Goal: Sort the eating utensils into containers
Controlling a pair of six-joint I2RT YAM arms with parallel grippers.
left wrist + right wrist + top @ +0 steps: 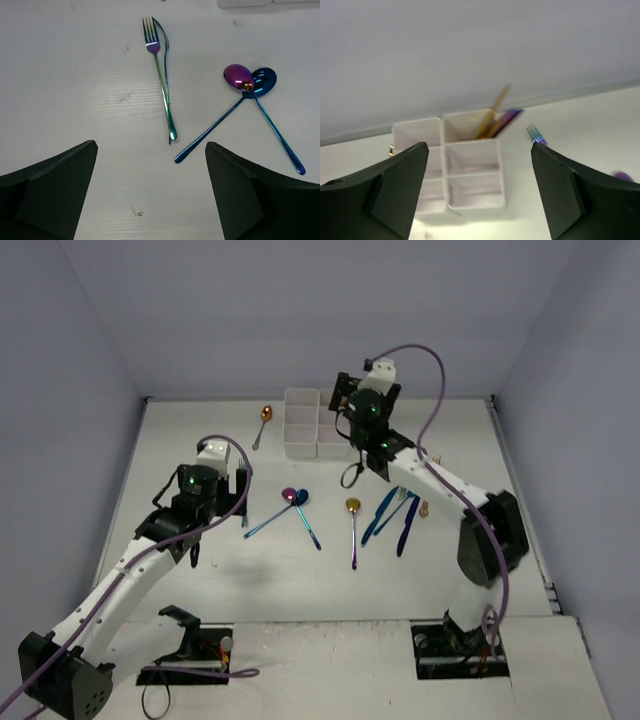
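Observation:
The white containers (303, 425) (470, 165) stand at the back of the table. A gold handle (492, 112) and a purple handle (504, 121) lean in the far right compartment. My right gripper (479, 145) hangs open high above the table with nothing between its fingers. My left gripper (150, 150) is open over bare table. Ahead of it lie an iridescent fork (161, 80) on top of a slim blue utensil, and a purple spoon (238, 76) crossed with a blue spoon (263, 80). More utensils (385, 512) lie at centre right.
A copper spoon (263, 418) lies left of the block. A gold-bowled spoon (353, 520) lies mid-table. Fork tines (535, 132) show on the table right of the block. The table is walled at the back and both sides. Purple cables loop over both arms.

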